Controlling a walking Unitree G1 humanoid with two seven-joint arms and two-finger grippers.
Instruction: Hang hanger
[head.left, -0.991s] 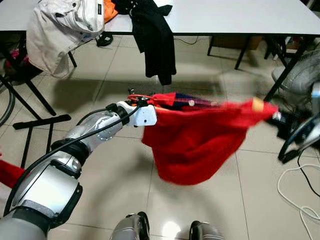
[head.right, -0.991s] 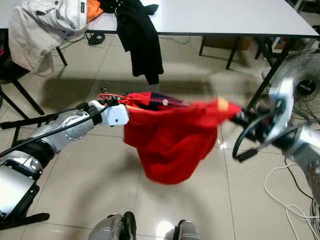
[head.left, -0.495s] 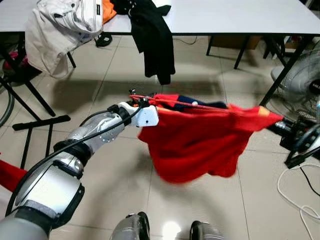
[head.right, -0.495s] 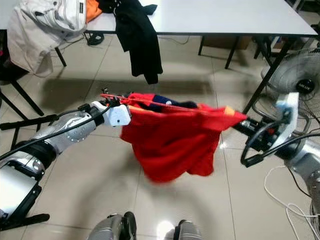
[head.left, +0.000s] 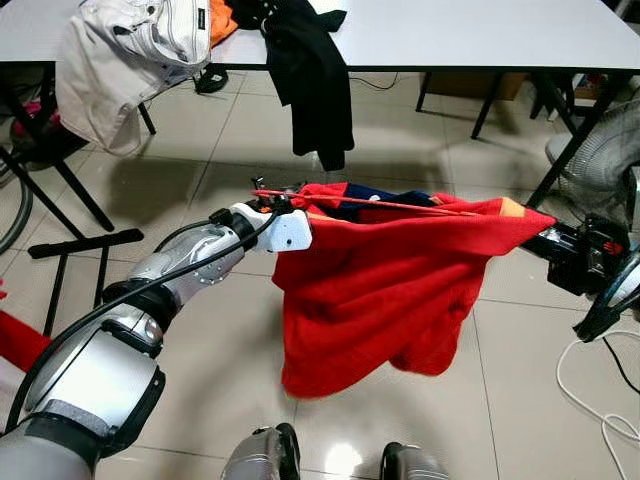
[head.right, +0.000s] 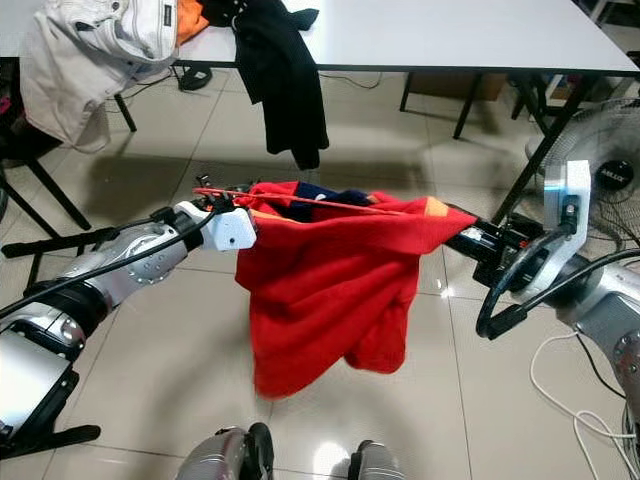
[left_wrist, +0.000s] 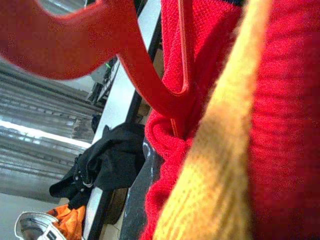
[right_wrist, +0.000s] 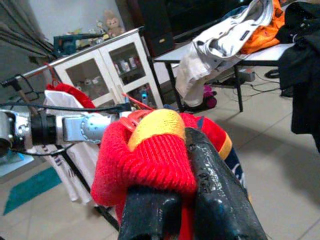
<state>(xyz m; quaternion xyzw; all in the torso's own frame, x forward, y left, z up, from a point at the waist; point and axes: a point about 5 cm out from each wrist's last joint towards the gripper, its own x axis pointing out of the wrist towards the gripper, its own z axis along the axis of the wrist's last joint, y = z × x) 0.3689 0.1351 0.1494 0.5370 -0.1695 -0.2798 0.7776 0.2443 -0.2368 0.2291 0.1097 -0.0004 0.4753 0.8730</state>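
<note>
While both arms are raised over the tiled floor (head.left: 200, 400), I see the red sweater (head.left: 380, 290) stretched between them, its body sagging toward the floor without touching it. The left gripper (head.left: 268, 203) sits at one end of the garment, beside the thin red hanger (head.left: 370, 203) whose rod runs along the sweater's top edge; I cannot tell how its fingers are set. In the left wrist view the hanger's hook (left_wrist: 100, 55) curves close past the knit. The right gripper (right_wrist: 180, 150) is clamped on the opposite end: in the right wrist view its two black fingers pinch a bunched fold with a yellow band. Beyond, a black garment (head.left: 310, 80) hangs over the near edge of the white table (head.left: 450, 35), and a pale jacket (head.left: 125, 55) drapes off its left end. A fan (head.right: 590, 150) stands at the right.
</note>
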